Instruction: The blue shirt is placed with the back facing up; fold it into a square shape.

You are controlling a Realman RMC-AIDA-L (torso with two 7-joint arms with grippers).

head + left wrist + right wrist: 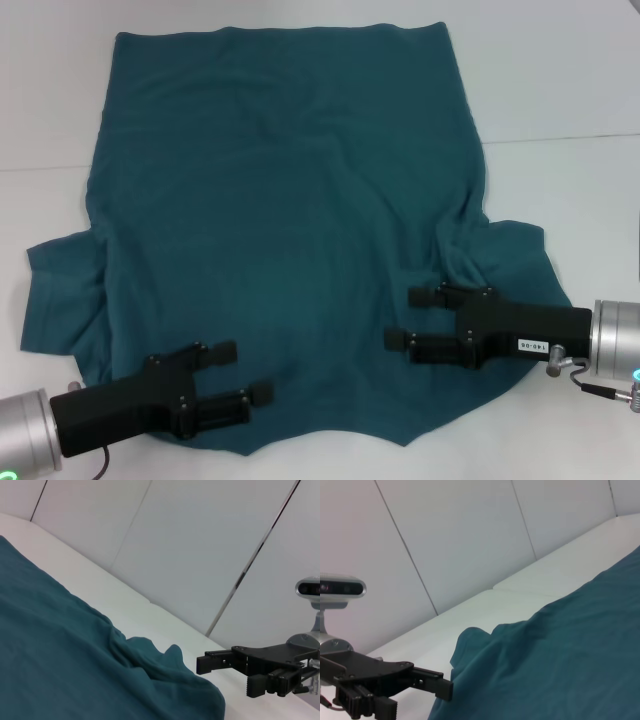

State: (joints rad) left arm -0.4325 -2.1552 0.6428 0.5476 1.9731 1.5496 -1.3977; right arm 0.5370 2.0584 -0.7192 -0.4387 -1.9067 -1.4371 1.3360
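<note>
— What is the setting?

— A white worktop (560,80) with pale panelled walls (200,545) behind it, seen in both wrist views. A thin seam crosses the worktop from nine o'clock to three o'clock.

— Start at the fingers. How do they stand?

— The left gripper (238,372) has its two black fingers (215,352) apart, pointing toward two o'clock over the shirt's near edge, at about seven o'clock in the head view. The right gripper (408,318) also has its fingers (432,297) apart, pointing toward nine o'clock, at about four o'clock in that view. Nothing sits between either pair. They do not touch the cloth.

— And outward from there?

— Each gripper runs back into a black body and a silver wrist at the bottom corners of the head view. The right one bears a small white label (530,345). In the left wrist view the right gripper (227,672) shows off the shirt's edge, fingers spread; in the right wrist view the left gripper (417,692) shows likewise.

— Where is the blue shirt?

— The blue shirt (290,200) lies spread flat across the worktop's middle, plain side up, hem at twelve o'clock. One sleeve (60,295) sticks out at nine o'clock; the other (515,260) lies rumpled at four o'clock, beside the right gripper. Folds run through the cloth there.
</note>
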